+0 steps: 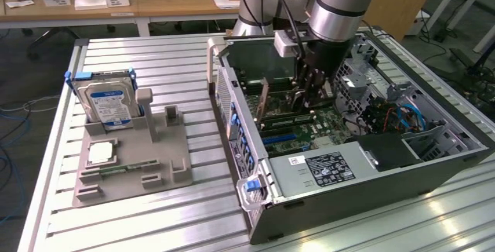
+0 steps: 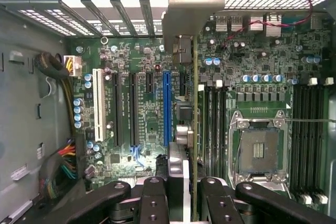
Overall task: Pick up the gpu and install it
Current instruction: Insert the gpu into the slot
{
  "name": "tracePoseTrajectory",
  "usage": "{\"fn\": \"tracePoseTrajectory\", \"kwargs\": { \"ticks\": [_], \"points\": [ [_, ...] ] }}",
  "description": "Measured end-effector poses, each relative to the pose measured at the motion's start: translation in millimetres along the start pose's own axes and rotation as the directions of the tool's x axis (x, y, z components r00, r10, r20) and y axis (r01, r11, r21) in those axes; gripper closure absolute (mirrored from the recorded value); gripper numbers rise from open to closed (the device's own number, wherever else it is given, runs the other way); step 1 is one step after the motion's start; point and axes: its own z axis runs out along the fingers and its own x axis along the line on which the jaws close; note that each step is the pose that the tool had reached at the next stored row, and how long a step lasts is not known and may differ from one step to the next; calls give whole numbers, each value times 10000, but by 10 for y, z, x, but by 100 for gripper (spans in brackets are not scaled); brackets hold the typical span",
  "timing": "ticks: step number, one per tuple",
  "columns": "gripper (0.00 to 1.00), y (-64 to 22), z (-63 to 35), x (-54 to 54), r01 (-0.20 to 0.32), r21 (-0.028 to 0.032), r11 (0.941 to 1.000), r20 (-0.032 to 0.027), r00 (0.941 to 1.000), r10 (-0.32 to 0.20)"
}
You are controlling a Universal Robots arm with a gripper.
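Dark gpu (image 2: 195,108) sits clamped edge-on in my partly closed gripper (image 2: 193,195), inside the case (image 1: 348,205), its long axis parallel to the blue slot (image 2: 166,108), seemingly just beside it, not over it.

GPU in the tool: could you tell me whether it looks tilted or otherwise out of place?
Nothing stands out. The gpu is held upright and straight in the tool, its edge running parallel to the blue slot.
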Motion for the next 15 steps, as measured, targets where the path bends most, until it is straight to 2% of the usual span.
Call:
{"fn": "tracePoseTrajectory", "kwargs": {
  "ticks": [5,15],
  "points": [
    [72,64,31,3,-1,0,10000,-1,10000,1],
    [72,64,62,116,1,0,10000,0,10000,-1]
  ]
}}
